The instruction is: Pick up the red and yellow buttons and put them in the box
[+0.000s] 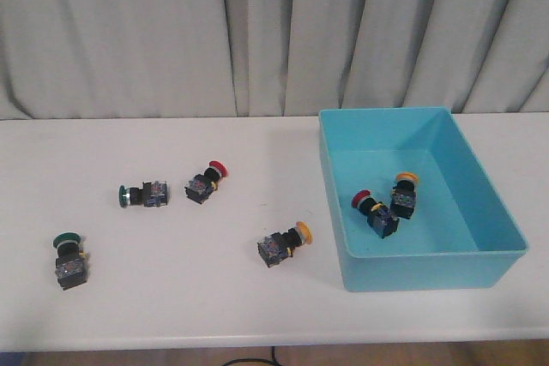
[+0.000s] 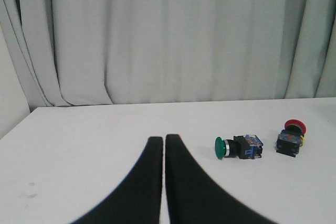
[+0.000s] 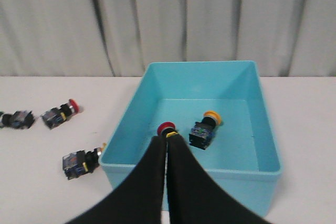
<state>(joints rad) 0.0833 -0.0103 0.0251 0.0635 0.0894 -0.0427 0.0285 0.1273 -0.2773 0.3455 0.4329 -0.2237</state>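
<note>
Two buttons (image 1: 384,205) in box (image 1: 480,256); no legible labels on bodies.

box (image 1: 420,267): smooth turquoise plastic; table (image 1: 171,297): matt white; curtain (image 1: 129,32): grey cloth; pincer fingers (image 2: 152,182): matt black

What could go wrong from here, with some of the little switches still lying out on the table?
The red button lies close beside a green button, so a gripper might take the wrong one or knock it aside. The yellow button lies on its side near the box wall; its round cap could let it roll, or a reach for it could bump the wall. The left gripper and right gripper both look shut and must open first.
</note>
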